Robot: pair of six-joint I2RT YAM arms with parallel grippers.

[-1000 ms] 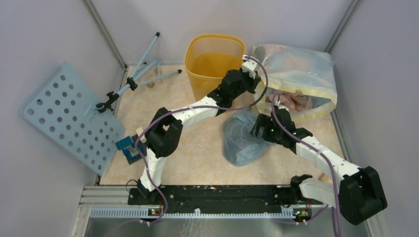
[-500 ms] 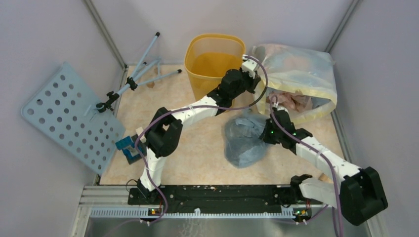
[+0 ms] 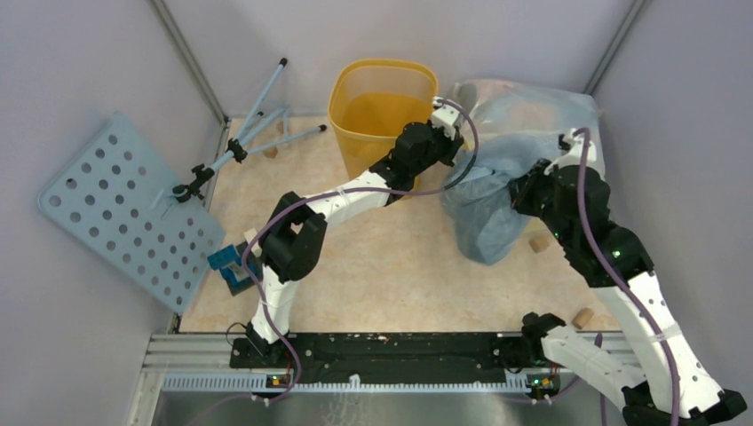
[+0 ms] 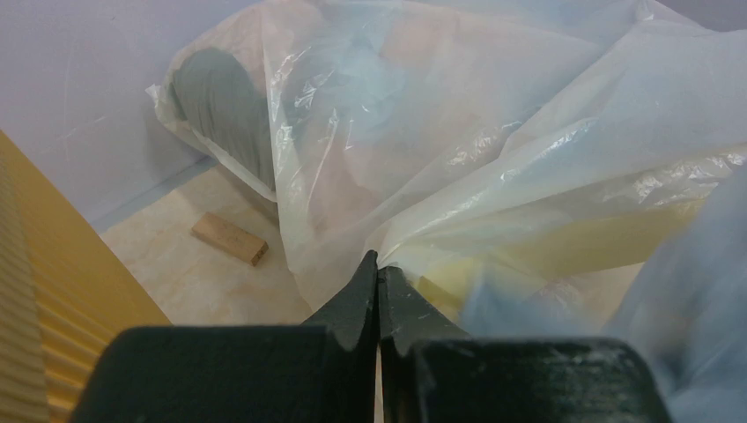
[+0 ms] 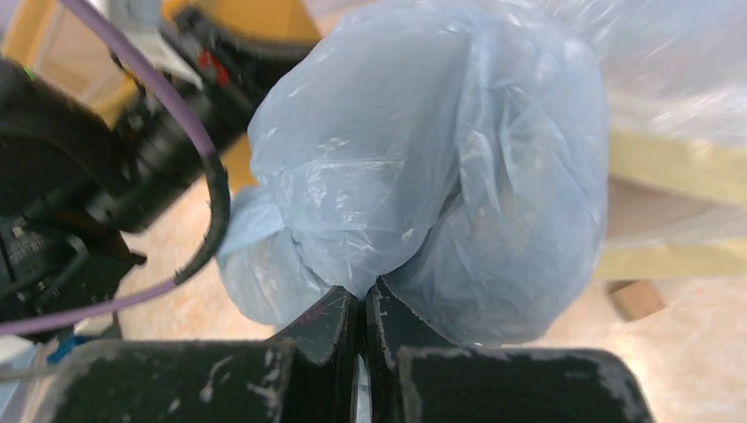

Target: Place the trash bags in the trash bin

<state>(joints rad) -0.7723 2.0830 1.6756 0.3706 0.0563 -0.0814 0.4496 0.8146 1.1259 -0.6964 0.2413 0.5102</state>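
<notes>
Lilac-grey walls [image 3: 80, 71] box in your beige speckled table [image 3: 373, 266]. A perforated blue-grey panel [image 3: 115, 209] leans at the far left with a folded tripod [image 3: 253, 133] beside it.

Your bin [image 3: 355, 142] stands upright at the back of the table, mouth open. Just to its right slumps the big whitish-yellow sack [image 3: 542, 111].

Your left arm stretches past the bin's right side. The left gripper [image 4: 379, 269] is closed, its tips pressed together on a gathered fold of the sack, and the film's creases run out from that pinch. From that wrist you can see the bin's ribbed orange wall at the left edge and a small wooden block [image 4: 229, 238] on the table, near the sack's foot.

Your right gripper [image 5: 362, 304] is also closed. It is nipped onto the bunched top of the grey-blue bag [image 5: 423, 159], which bulges out round beyond the fingers. From above, that bag hangs in front of the sack, between the two wrists. You cannot tell whether its bottom touches the table.

The pink bag [image 3: 493, 93] shows only as a pale pinkish tint through the sack's upper wall, behind the left wrist. It is inside the sack, not in the bin, and neither gripper holds it. Its outline is too blurred by the film to trace.

Another wooden block [image 3: 539, 241] lies on the table just right of the hanging bag.
</notes>
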